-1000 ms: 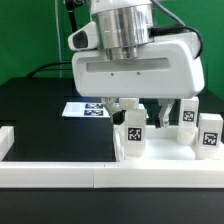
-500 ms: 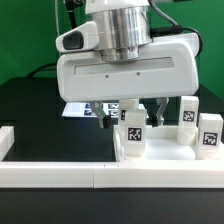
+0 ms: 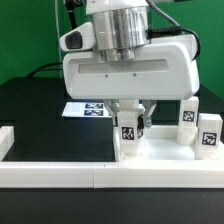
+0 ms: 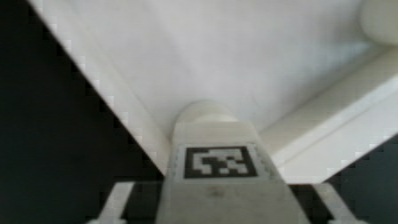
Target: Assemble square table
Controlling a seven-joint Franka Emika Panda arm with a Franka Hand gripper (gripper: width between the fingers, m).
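A short white table leg (image 3: 129,141) with a black-and-white tag stands upright on the white square panel (image 3: 166,151), near the panel's corner on the exterior view's left. My gripper (image 3: 129,126) has come down over it, and the fingers press on its two sides. In the wrist view the leg (image 4: 219,140) fills the space between the fingers (image 4: 118,198), with the panel (image 4: 231,50) spread out behind it. Two more tagged legs (image 3: 187,118) (image 3: 209,135) stand on the exterior view's right.
The long low white rail (image 3: 60,172) runs along the front and turns up the exterior view's left side. The marker board (image 3: 88,108) lies on the black table behind the gripper. Beside the held leg, another white piece (image 4: 342,110) shows in the wrist view.
The fingers have closed in from wide apart onto the leg's sides. The arm's body has shifted slightly toward the exterior view's left and back. The leg still stands in the same spot.
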